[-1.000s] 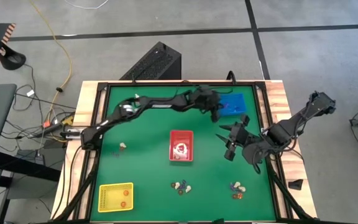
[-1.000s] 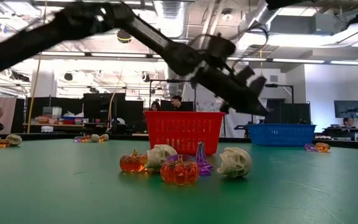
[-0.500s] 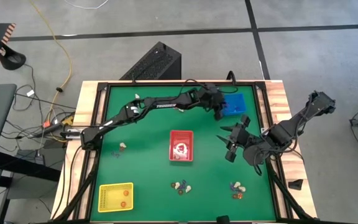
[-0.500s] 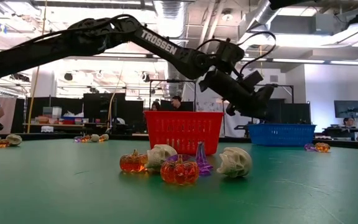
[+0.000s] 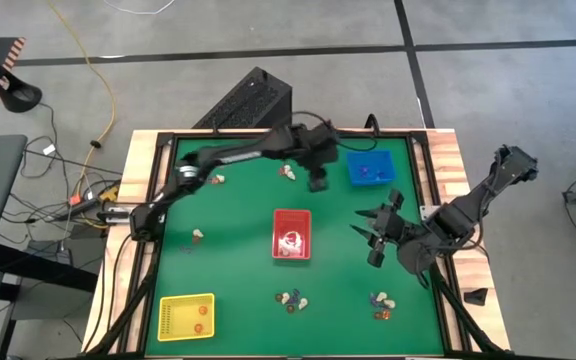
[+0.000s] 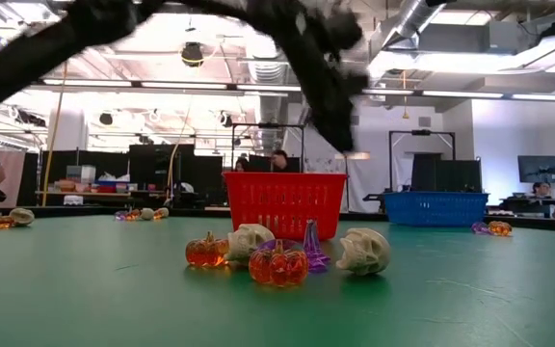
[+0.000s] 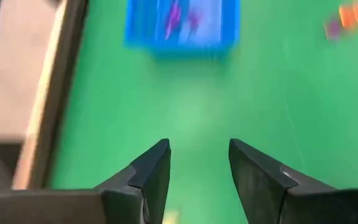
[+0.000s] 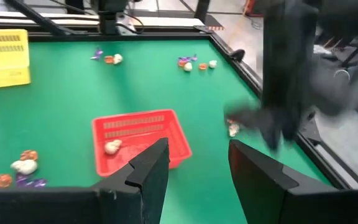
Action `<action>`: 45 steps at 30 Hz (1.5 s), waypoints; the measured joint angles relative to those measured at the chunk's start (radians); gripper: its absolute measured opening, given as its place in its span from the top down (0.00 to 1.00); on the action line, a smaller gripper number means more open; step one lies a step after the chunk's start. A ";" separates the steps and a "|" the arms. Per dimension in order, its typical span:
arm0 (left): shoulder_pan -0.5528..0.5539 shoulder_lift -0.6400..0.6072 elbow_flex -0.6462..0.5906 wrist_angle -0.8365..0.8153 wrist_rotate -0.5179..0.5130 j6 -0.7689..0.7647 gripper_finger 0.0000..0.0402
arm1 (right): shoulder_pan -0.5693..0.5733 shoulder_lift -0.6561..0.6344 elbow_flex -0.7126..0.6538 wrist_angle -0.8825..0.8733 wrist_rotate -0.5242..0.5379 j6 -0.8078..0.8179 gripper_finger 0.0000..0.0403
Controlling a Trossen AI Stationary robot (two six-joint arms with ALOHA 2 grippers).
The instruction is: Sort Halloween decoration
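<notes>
Yellow tray (image 5: 185,316) front-left; red tray (image 5: 291,234) centre. Left gripper (image 5: 318,180) — fingers apart, empty — hangs beside the blue tray (image 5: 370,169); nearest trinkets (image 5: 288,171) lie just left of it. Right gripper (image 5: 371,237) open, idle.

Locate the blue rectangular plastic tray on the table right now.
In the high view, the blue rectangular plastic tray sits at the green mat's far right corner, just right of the left gripper.
</notes>
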State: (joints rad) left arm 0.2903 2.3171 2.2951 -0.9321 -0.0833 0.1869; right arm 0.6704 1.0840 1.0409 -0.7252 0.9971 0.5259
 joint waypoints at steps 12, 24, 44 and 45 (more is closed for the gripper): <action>-0.263 -0.331 -0.140 -0.539 -0.033 -0.203 0.66 | 0.019 0.027 0.000 0.003 -0.120 0.121 0.51; -0.760 -0.496 -0.745 0.214 0.017 -0.089 0.66 | 0.021 0.070 0.000 0.019 -0.170 0.122 0.51; -0.727 -0.339 -0.962 0.558 0.061 -0.097 0.66 | -0.059 0.065 0.000 0.126 -0.163 -0.064 0.51; -0.727 -0.329 -0.962 0.561 0.061 -0.097 0.66 | -0.061 0.065 0.000 0.125 -0.163 -0.064 0.51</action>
State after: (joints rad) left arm -0.4362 1.9878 1.3327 -0.3714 -0.0227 0.0895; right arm 0.6095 1.1492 1.0409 -0.6003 0.8344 0.4622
